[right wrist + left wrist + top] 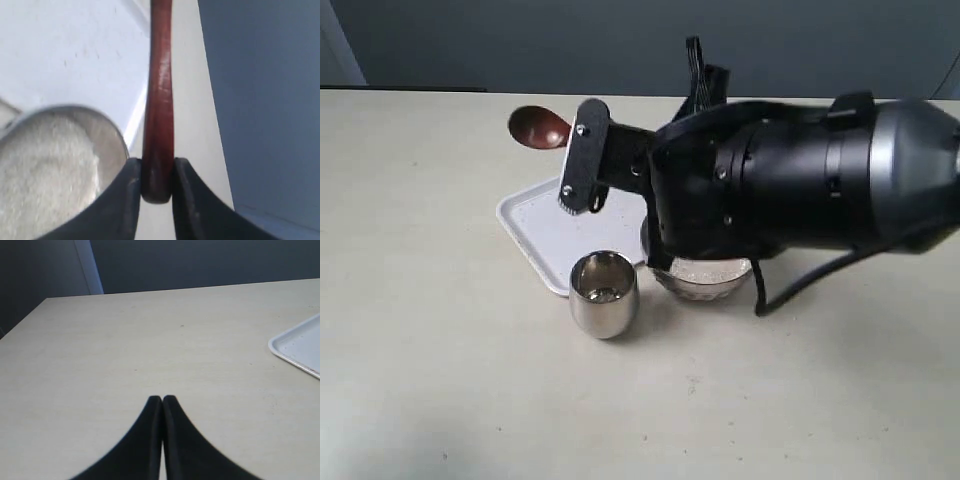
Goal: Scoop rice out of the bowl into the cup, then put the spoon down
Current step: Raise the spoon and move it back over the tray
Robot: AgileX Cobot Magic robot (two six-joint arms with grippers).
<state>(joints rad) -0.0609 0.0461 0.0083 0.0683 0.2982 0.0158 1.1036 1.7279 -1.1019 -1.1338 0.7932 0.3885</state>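
Beige table [420,350], right claw [157,166] clamped on spoon [160,90] handle, left claw [162,399] closed

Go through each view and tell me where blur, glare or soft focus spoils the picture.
Exterior view: the right arm looms close and blurred, hiding most of the bowl; the cup mirrors its surroundings. Left wrist view: the shut left gripper is a dark, soft-edged shape. Right wrist view: a glare streak runs along the spoon; the rice looks soft.

Light: you see soft, even light on the counter [440,380].
Shine: the cup [604,292] glints.
Blur: the fingers [117,210] near your wrist cameras look fuzzy.
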